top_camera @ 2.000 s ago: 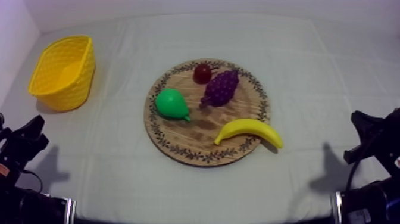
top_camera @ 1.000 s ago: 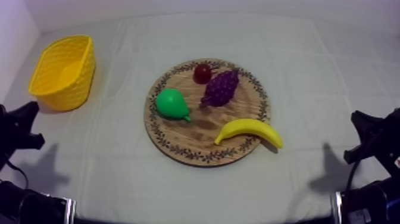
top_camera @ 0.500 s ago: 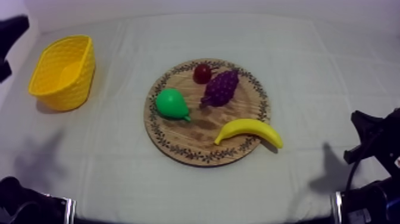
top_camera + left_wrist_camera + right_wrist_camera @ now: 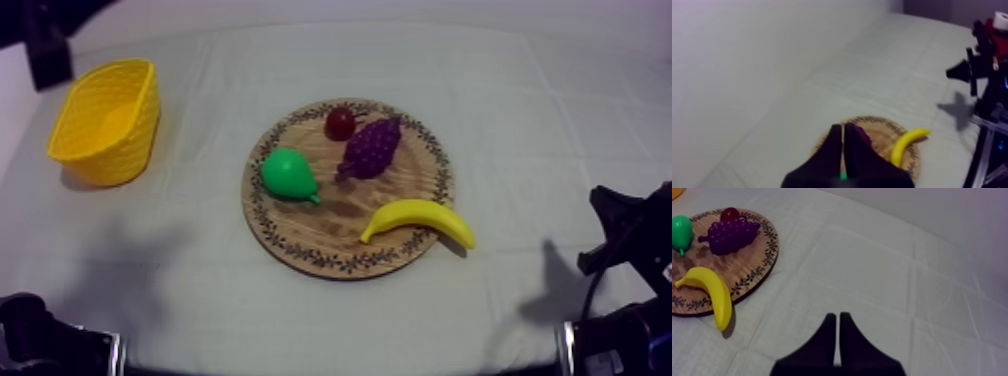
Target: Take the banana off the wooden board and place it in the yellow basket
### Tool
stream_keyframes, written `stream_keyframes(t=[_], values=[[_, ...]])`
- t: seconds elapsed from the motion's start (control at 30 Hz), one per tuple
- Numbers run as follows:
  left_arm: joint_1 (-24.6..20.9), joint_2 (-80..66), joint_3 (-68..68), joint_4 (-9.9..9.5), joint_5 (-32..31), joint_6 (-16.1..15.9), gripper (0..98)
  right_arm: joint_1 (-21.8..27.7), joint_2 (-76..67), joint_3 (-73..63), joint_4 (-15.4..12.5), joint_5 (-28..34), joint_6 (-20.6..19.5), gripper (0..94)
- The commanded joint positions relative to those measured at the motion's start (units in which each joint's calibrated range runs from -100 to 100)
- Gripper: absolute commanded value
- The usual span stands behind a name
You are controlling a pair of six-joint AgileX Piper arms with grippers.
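The banana [image 4: 418,220] lay on the wooden board [image 4: 300,235], along its near right rim, with its right tip poking just past that rim. Its long axis ran roughly across the table [image 4: 560,120], left edge to right edge, with the hump bowed toward the far edge. The yellow basket [image 4: 105,120] sat near the table's far left corner, well apart from the board.

My left gripper [image 4: 842,127] had its fingers pressed together on nothing and pointed toward the board. From there the banana lay ahead, on the board's far side, toward my right arm [image 4: 978,55]. In the top view my left arm [image 4: 48,45] was up at the far left corner, just beyond the basket.

My right gripper [image 4: 837,316] was likewise pressed together and empty. It sat low by the table's right edge, and I judged it the nearer of the two to the banana.

If the left were to take it, I reckoned it would have to cross the whole board, past the pear [image 4: 290,175] and grapes [image 4: 370,147]. It would then need to spread its fingers and set them across the banana's long axis.
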Motion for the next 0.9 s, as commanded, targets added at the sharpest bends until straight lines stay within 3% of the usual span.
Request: stream_keyframes(t=[0.0,0.23,0.53,0.7,0.87], values=[[4.16,2.73,0.58,-1.14,0.14,1.30,0.7,-0.03,-0.04,-0.03,-0.03,-0.02,-0.02,0.5],[7.37,9.12,3.37,-2.05,0.81,3.86,0.7,-0.03,-0.04,-0.03,-0.03,-0.02,0.00,0.5],[7.91,16.22,8.28,-1.86,0.83,6.95,0.8,-0.03,-0.04,-0.03,-0.03,-0.02,0.02,0.5],[7.08,19.61,10.95,-1.14,-1.28,7.66,0.9,-0.03,-0.04,-0.03,-0.03,-0.02,0.02,0.5],[5.76,22.54,12.31,1.13,-3.76,6.94,1.0,-0.03,-0.04,-0.03,-0.03,-0.02,0.03,0.5]])
